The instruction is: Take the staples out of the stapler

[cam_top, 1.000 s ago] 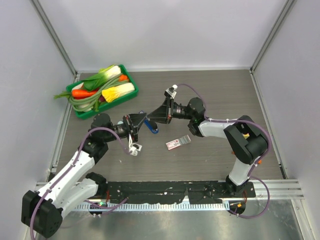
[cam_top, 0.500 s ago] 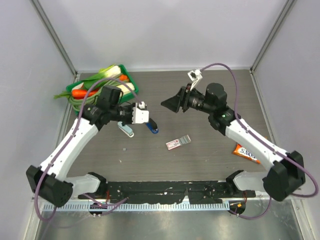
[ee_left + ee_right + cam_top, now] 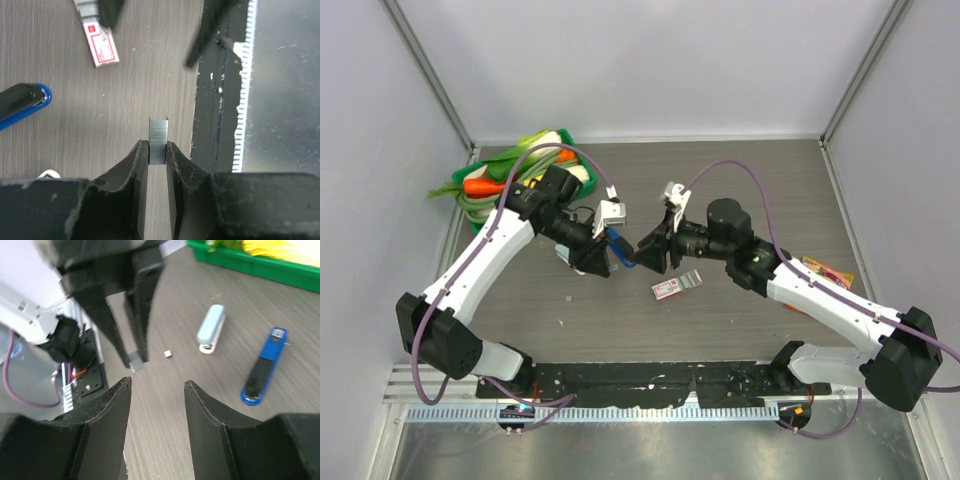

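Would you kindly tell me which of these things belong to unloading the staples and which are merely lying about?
Job in hand:
staples, held in the left gripper; open right gripper; blue stapler and pale blue stapler (which one held them is unclear).

Lying about:
staple box; green tray of vegetables; orange snack packet.

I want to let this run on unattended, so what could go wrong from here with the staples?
The left gripper pinches the staples by one end only, above the table, so the strip may slip out or break apart and scatter. The open right gripper is close to the left one and pointed at it. They could knock together and jar the strip loose.
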Available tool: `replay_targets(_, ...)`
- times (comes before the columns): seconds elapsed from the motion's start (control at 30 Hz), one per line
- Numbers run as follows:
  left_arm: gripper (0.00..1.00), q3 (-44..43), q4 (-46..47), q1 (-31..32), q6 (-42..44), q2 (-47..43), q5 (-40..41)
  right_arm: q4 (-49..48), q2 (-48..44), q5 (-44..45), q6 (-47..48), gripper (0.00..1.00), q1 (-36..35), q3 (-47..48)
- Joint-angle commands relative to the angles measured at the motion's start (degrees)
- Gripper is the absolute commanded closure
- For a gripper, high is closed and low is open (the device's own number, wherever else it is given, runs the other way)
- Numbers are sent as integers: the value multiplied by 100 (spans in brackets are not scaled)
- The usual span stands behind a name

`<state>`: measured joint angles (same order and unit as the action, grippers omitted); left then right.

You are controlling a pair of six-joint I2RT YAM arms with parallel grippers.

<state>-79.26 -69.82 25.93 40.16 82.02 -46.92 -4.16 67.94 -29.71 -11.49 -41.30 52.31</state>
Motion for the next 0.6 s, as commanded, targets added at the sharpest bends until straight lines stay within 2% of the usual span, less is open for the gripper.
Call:
replay_targets(0.0,77,-247,145,35,-492,-134,-783,-146,-273,45,542,48,-518,-55)
replay_targets(0.27,77,-98,268,52,-352,-458,-1056,-462,-124,-131,428,48,-695,95)
replay_targets(0.57,76,-318,-479,70,316,-476,-1390,-647,-27,-316,463,48,-730,103)
